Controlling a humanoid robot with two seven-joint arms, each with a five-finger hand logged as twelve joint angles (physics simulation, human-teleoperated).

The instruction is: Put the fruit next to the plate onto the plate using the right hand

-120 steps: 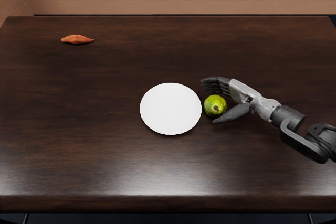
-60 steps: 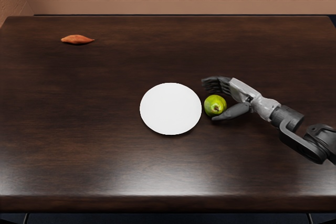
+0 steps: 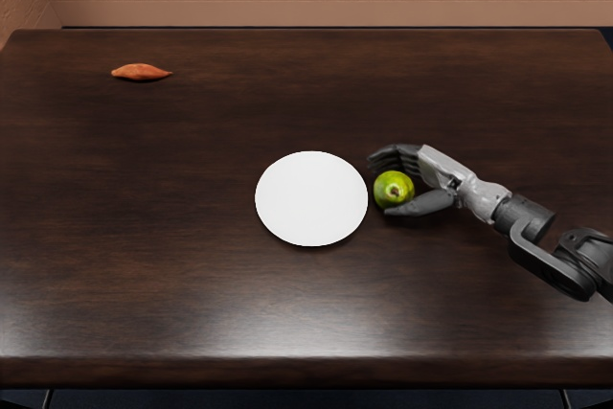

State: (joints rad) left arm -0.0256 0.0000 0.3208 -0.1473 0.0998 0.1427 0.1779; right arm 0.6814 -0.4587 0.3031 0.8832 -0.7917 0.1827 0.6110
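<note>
**Right hand (image 3: 433, 173) clasps the green fruit (image 3: 393, 189) just beside the plate (image 3: 311, 200)**

Start at your far left. A small orange-brown object (image 3: 141, 72), flat and pointed at both ends, lies near the back left corner of the dark wooden table (image 3: 192, 284), well apart from everything else. You cannot tell from this view what it is.

Move to the middle and you find the plate: white, round and bare, lying flat near the centre of the table.

Just right of its rim is the green fruit, beside the plate and not on it. A narrow strip of dark wood shows between fruit and rim, so the two are close but apart. The fruit is yellow-green with a darker dimple turned toward you. You cannot tell whether it rests on the wood or sits barely off it.

Around the fruit you see the hand closed. Its dark fingers (image 3: 388, 153) curl over the far side and hook down on the side facing the plate. The thumb (image 3: 420, 206) lies along the near side with its tip against the fruit's lower edge. The fruit is pinched between fingers and thumb and fills the hollow of the hand.

Further right, the pale grey wrist and dark forearm (image 3: 546, 246) slant down to the picture's right edge.
</note>
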